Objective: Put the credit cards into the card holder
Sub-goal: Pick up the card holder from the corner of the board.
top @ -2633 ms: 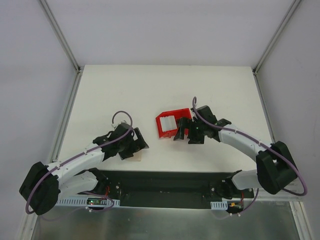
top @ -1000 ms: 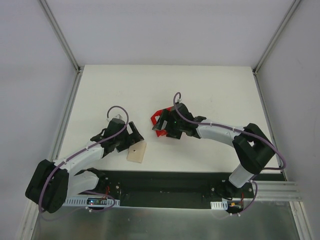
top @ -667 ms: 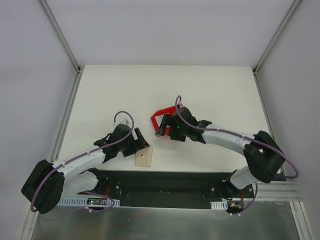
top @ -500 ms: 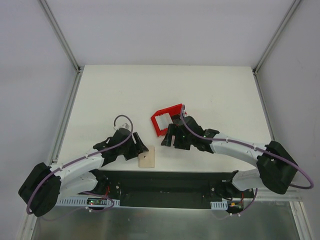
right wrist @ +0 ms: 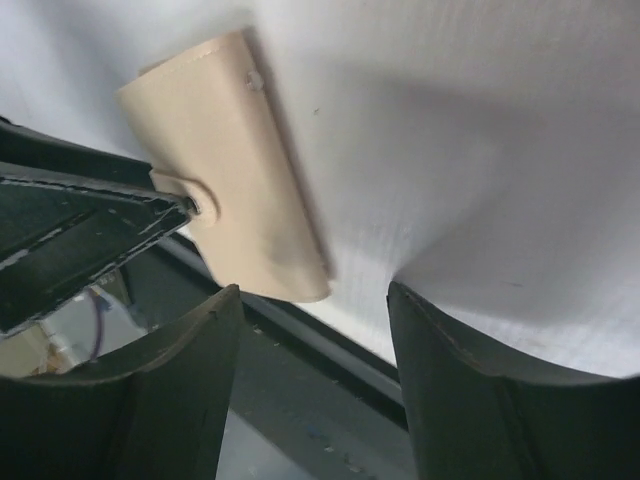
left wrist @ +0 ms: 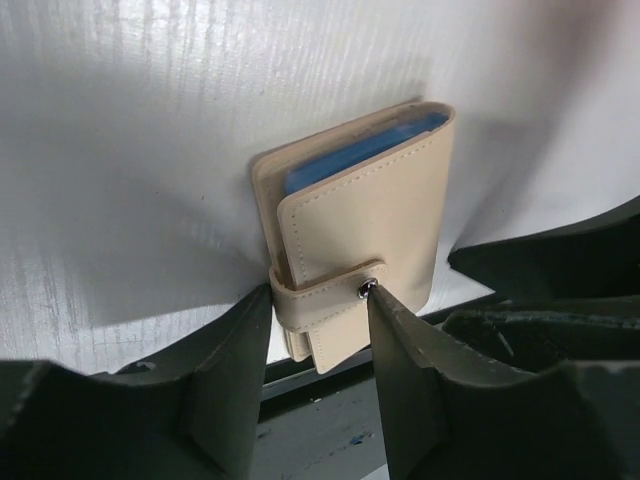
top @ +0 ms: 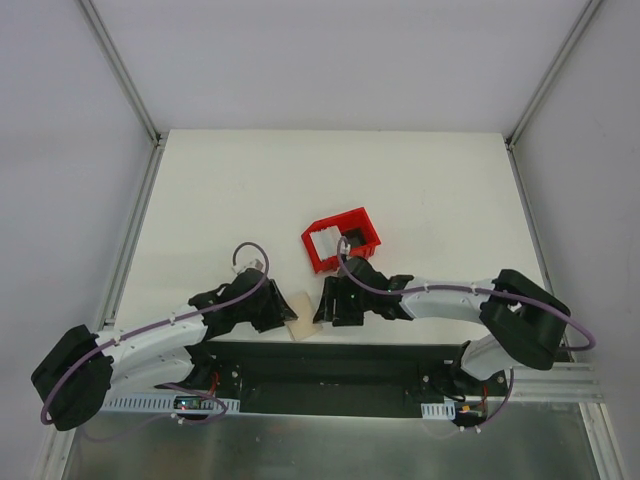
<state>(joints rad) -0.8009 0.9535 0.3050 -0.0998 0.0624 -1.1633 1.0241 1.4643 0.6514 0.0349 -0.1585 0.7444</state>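
Since a second ago, when both grippers stood at their widest, the two arms have drawn in toward the table's (top: 300, 180) 6 o'clock edge.

1. Left gripper (left wrist: 318, 330): it has followed the holder (left wrist: 365, 220) toward the near edge. Its jaws have narrowed and now flank the strap end on both sides, one finger just beside the stud (left wrist: 368, 289). They look to be touching, but a firm clamp cannot be confirmed.

2. Holder: it has slid from further in on the table to the 6 o'clock edge, and its strap end now juts over the rim. It is folded with the strap snapped, and blue lining shows at the far end.

3. Right gripper (right wrist: 312, 292): it has left the bin (top: 312, 255) and come to the holder's 2 o'clock side. Its fingers stand apart with nothing held, and the holder's corner lies between them untouched.

4. Bin: it sits at 1 o'clock from the holder, with pale cards (top: 328, 243) inside.

Assessment: no card is loaded yet. Both arms appear committed to securing and unsnapping the holder first. The overhang gives the jaws access, but the holder could tip off the edge.
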